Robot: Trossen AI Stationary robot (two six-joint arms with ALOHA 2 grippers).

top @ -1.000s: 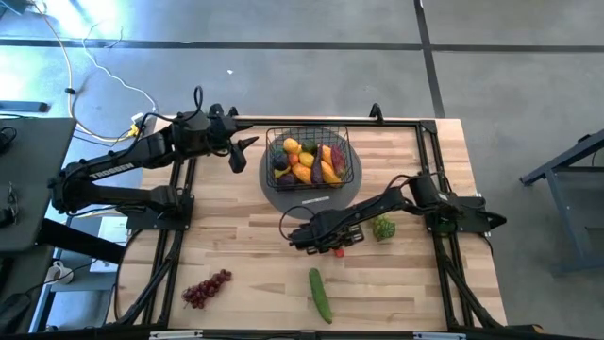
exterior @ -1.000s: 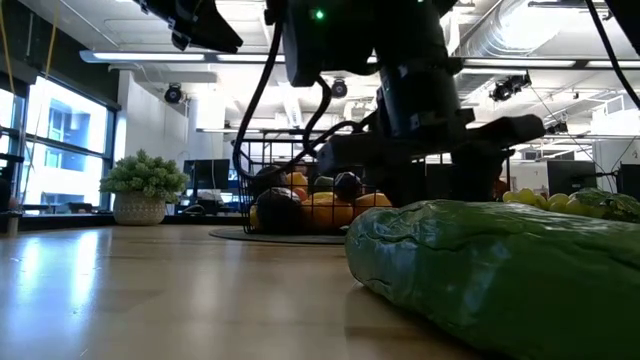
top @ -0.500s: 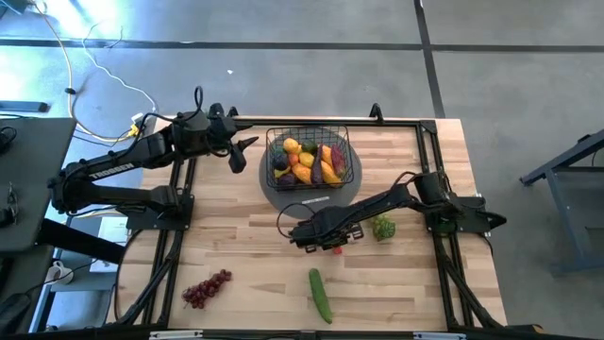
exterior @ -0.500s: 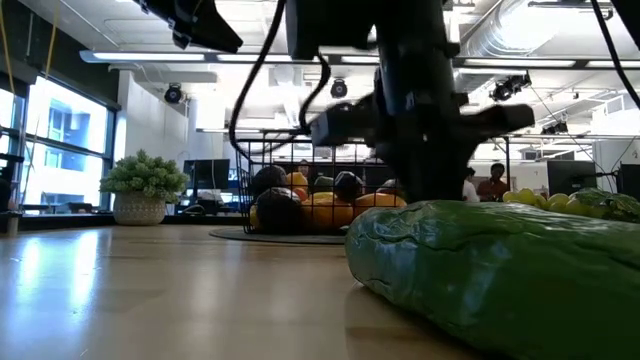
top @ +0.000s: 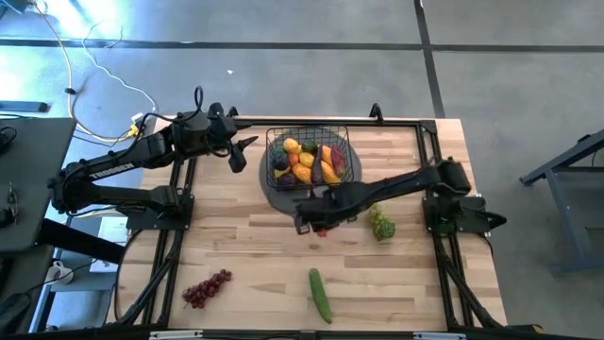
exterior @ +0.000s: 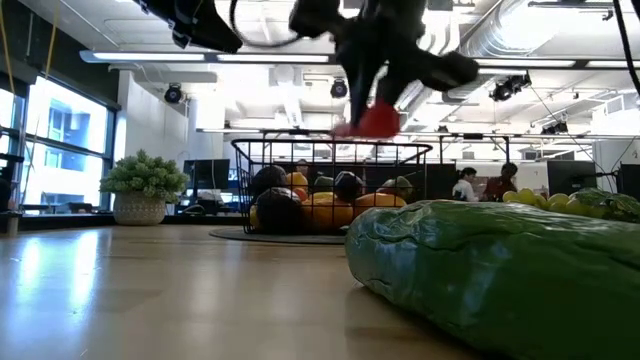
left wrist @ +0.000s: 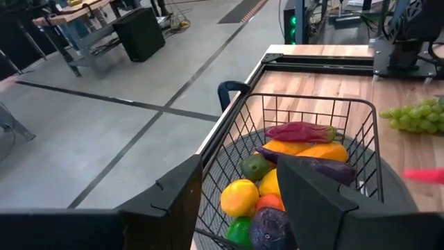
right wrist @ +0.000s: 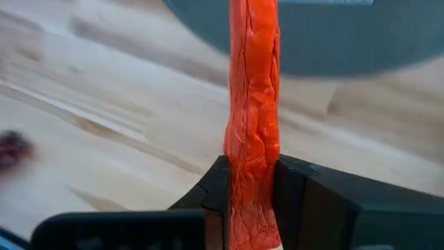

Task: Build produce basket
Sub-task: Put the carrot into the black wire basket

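Observation:
The black wire basket (top: pixel 311 156) stands on a grey round disc (top: pixel 283 196) at the far middle of the table. It holds produce: lemons, mangoes, an aubergine (left wrist: pixel 316 167). My right gripper (top: pixel 316 224) hangs just near of the disc, shut on a red chilli (right wrist: pixel 253 104), which shows above the basket's rim in the low view (exterior: pixel 378 120). My left gripper (top: pixel 243 149) hovers open to the left of the basket, its fingers (left wrist: pixel 184 191) with nothing between them. Green grapes (top: pixel 381 225), purple grapes (top: pixel 206 288) and a cucumber (top: pixel 321 295) lie on the table. My right gripper pinches one end of the chilli (right wrist: pixel 251 182) between its two fingers (right wrist: pixel 298 191). The fingers point steeply down, and the chilli sticks out roughly level from between their tips. It hangs below the gripper, lifted clear of the table.
The cucumber (exterior: pixel 500 270) fills the near right of the low view. Black frame rails (top: pixel 179 236) run along the table's left, right and far sides. A potted plant (exterior: pixel 142 190) stands in the room beyond the table.
My right gripper has risen from the table and gone toward the basket, taking the red chilli with it. The chilli, which lay on the wood near the green grapes, now hangs clear of the table.

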